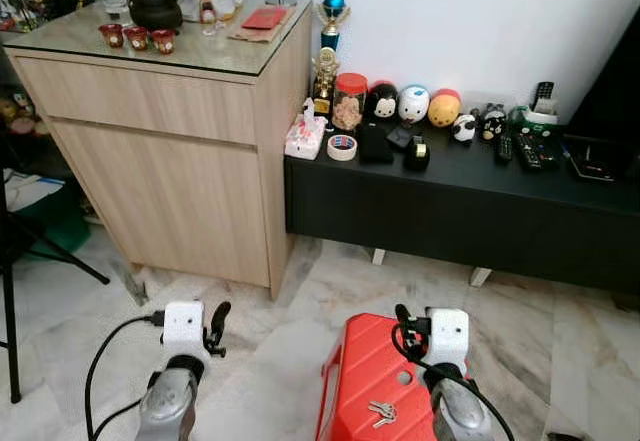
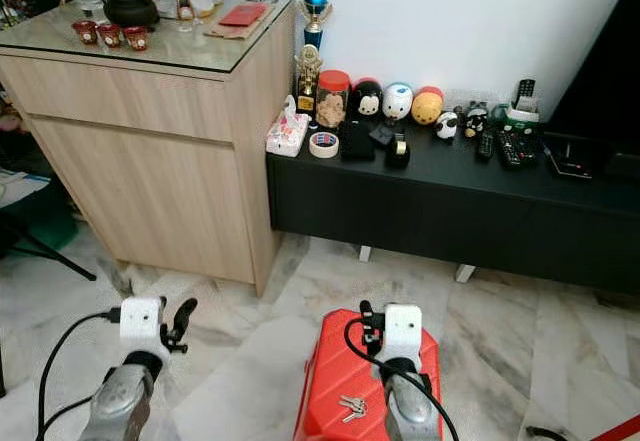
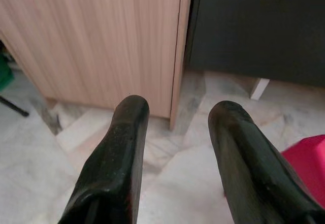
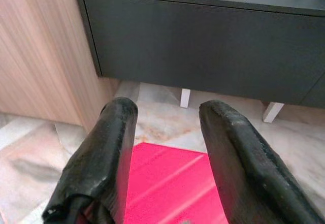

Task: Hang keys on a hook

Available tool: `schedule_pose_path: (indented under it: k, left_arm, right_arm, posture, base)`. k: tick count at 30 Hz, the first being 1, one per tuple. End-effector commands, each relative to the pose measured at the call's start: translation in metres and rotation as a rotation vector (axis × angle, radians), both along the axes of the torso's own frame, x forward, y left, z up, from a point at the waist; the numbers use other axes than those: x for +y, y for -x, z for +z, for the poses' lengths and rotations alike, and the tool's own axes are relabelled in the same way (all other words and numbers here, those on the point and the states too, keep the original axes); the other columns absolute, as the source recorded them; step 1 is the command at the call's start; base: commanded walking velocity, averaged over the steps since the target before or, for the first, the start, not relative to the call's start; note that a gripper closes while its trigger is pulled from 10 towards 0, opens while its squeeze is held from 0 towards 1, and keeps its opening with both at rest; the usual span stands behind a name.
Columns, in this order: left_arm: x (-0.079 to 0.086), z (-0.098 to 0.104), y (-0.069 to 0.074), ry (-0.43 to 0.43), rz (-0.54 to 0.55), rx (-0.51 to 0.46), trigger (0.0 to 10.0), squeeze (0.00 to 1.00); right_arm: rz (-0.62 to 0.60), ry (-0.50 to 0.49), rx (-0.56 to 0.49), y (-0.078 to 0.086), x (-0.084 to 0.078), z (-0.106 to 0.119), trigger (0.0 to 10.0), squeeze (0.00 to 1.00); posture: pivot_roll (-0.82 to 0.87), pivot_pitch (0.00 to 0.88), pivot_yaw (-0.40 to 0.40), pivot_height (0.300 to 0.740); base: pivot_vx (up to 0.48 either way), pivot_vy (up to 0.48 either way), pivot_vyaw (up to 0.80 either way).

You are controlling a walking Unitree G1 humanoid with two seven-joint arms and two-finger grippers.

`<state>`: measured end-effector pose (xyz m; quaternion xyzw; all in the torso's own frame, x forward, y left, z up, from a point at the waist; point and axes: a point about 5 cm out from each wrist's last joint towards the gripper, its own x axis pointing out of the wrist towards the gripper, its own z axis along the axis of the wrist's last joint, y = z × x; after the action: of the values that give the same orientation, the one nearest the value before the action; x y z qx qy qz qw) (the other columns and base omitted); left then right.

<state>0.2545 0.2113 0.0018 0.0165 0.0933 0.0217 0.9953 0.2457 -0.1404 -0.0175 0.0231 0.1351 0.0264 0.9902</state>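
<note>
A small bunch of silver keys point(image 1: 382, 413) lies on top of a red hard case point(image 1: 358, 366) that rests on the marble floor just in front of me. My right gripper point(image 1: 403, 323) hovers over the far end of that case, a little beyond the keys. In the right wrist view its fingers point(image 4: 118, 127) stand apart with nothing between them, pointing at the black bench. My left gripper point(image 1: 218, 319) is held over bare floor to the left of the case. It is open and empty point(image 3: 180, 112) and faces the corner of the wooden cabinet.
A light wooden cabinet point(image 1: 170, 161) with a glass top stands ahead on the left. Beside it is a low black bench point(image 1: 450, 216) carrying toy figures, a tape roll point(image 1: 342, 147) and remotes. A black stand leg point(image 1: 10, 301) is at far left.
</note>
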Motion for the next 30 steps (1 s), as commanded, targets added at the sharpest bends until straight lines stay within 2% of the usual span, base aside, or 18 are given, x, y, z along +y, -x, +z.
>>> schedule_pose_path:
  k: [1,3,6,10,16,23,30]
  left_arm:
    - [-0.001,0.007,0.000,0.006,-0.010,-0.049,10.0,0.00]
    - [-0.001,0.009,0.005,0.005,-0.016,-0.070,10.0,0.00]
    - [0.002,0.012,0.009,0.010,-0.008,-0.096,10.0,0.00]
    - [0.002,0.013,0.006,0.013,-0.017,-0.096,10.0,0.00]
    - [-0.003,0.017,0.003,0.034,-0.024,-0.095,10.0,0.00]
    - [-0.004,0.021,-0.002,0.037,-0.030,-0.103,10.0,0.00]
    - [-0.003,0.022,-0.001,0.036,-0.027,-0.094,10.0,0.00]
  right_arm:
    - [-0.016,-0.005,-0.045,0.000,-0.003,0.005,10.0,0.00]
    - [-0.040,-0.019,-0.071,0.002,-0.005,0.008,10.0,0.00]
    - [-0.008,-0.007,-0.082,0.004,-0.004,0.011,10.0,0.00]
    - [0.021,0.011,-0.074,0.006,-0.002,0.010,10.0,0.00]
    - [-0.017,0.014,-0.061,0.006,-0.005,0.010,10.0,0.00]
    - [-0.006,0.005,-0.042,0.005,0.003,0.008,10.0,0.00]
    - [-0.019,0.000,-0.029,0.004,-0.002,0.008,10.0,0.00]
  posture:
    - [0.06,0.000,-0.106,0.740]
    - [0.05,0.000,-0.106,0.740]
    - [0.06,0.000,-0.110,0.740]
    - [0.07,0.000,-0.114,0.740]
    - [0.06,0.000,-0.106,0.740]
    - [0.07,0.000,-0.112,0.740]
    - [0.06,0.000,-0.115,0.740]
  base:
    - [0.000,0.000,0.00]
    - [0.000,0.000,0.00]
    - [0.000,0.000,0.00]
    - [0.000,0.000,0.00]
    - [0.000,0.000,0.00]
    - [0.251,0.000,0.00]
    - [0.275,0.000,0.00]
